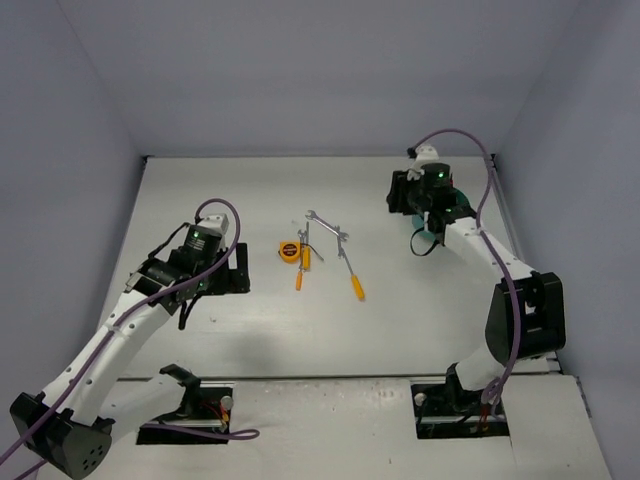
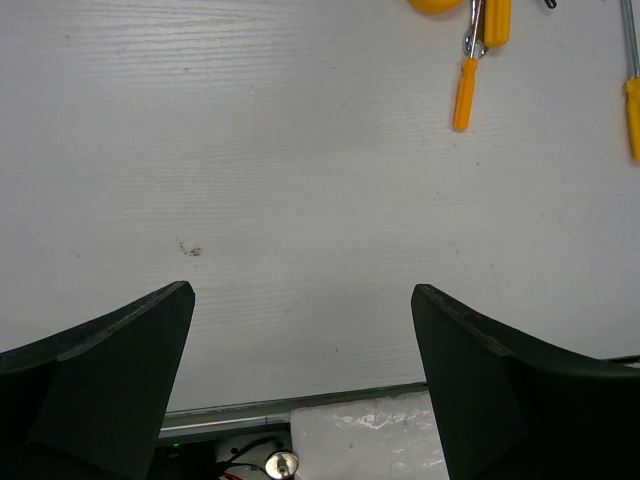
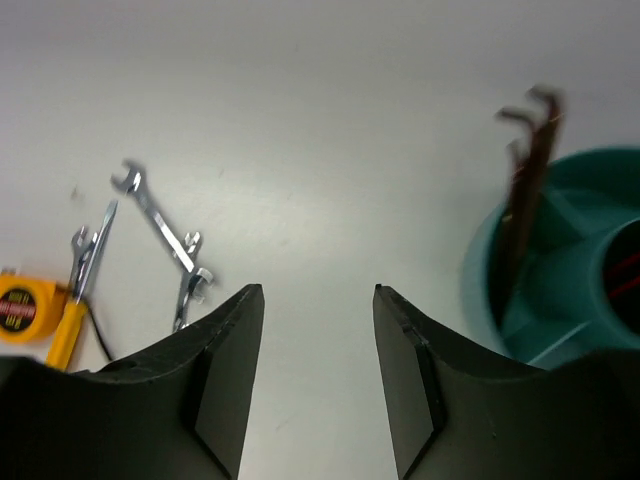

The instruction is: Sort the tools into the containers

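Several tools lie mid-table: a round yellow-orange tape measure (image 1: 288, 250), three orange-handled screwdrivers (image 1: 299, 277) (image 1: 354, 284) and silver wrenches (image 1: 326, 225). The teal cup (image 1: 420, 237) stands at the right, partly hidden under my right arm. In the right wrist view the cup (image 3: 560, 290) holds dark hex keys (image 3: 527, 180), and something red shows at its right edge. My right gripper (image 3: 317, 295) is open and empty, just left of the cup, also in the top view (image 1: 402, 195). My left gripper (image 2: 302, 292) is open and empty over bare table, left of the tools (image 1: 238, 268).
White walls close in the table on the left, back and right. The left wrist view shows the tape measure's edge (image 2: 440, 4) and screwdriver handles (image 2: 462, 95) at its top. The right wrist view shows the wrenches (image 3: 155, 215) and tape measure (image 3: 18, 310) at its left.
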{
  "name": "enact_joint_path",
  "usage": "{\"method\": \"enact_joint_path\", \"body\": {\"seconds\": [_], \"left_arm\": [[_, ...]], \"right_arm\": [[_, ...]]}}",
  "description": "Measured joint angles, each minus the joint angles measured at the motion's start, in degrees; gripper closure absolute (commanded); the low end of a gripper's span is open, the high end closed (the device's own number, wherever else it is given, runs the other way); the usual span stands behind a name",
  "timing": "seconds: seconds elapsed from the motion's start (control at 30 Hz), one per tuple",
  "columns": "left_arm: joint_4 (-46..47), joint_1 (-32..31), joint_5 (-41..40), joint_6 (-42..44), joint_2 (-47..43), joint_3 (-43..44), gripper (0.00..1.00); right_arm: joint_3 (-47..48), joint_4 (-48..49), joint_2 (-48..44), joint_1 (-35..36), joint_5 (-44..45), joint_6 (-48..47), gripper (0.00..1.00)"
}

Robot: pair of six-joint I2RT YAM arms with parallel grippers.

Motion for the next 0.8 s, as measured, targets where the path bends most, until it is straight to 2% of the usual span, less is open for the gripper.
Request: {"method": "enact_joint_path", "body": {"seconds": [0.2,0.4,0.63,0.8], "left_arm": [[0.0,0.0,0.1,-0.6,2.6,1.0,0.12],[0.0,0.0,0.9,-0.8,4.5,1.3,0.12],[0.0,-0.5,1.2,-0.7,5.3,1.3,0.12],[0.0,-0.6,1.6,-0.7,5.5,1.3,0.12]], "right_arm": [[-1.2,-11.8,0.6,9.9,2.9,6.3,0.55],[-0.9,-18.6,7.0,16.4,3.9,9.9,0.55],[-0.3,-21.7,14.7,20.3,4.8,13.0,0.59],[3.5,-21.9,18.3,22.4,6.6,13.8,0.63]]}}
